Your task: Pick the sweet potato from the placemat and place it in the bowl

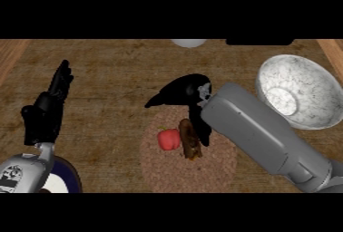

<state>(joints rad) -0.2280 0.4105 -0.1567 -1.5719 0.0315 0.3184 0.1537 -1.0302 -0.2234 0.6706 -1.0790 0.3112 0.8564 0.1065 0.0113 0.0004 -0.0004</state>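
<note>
A brown sweet potato [189,140] lies lengthwise on a round woven placemat [218,170] in the middle of the counter. A red pepper [169,139] sits just left of it on the same mat. My right hand [186,93] hovers at the mat's far edge, just above the sweet potato's top end, its fingers spread and relaxed, with one finger [205,131] reaching down beside the potato. It holds nothing. A white speckled bowl [301,93] stands at the right. My left hand [48,111] rests open at the left, fingers up.
A dark blue plate [67,179] shows at the lower left under my left forearm. A pale round object [188,42] sits at the far edge of the counter. Wooden borders run along both sides.
</note>
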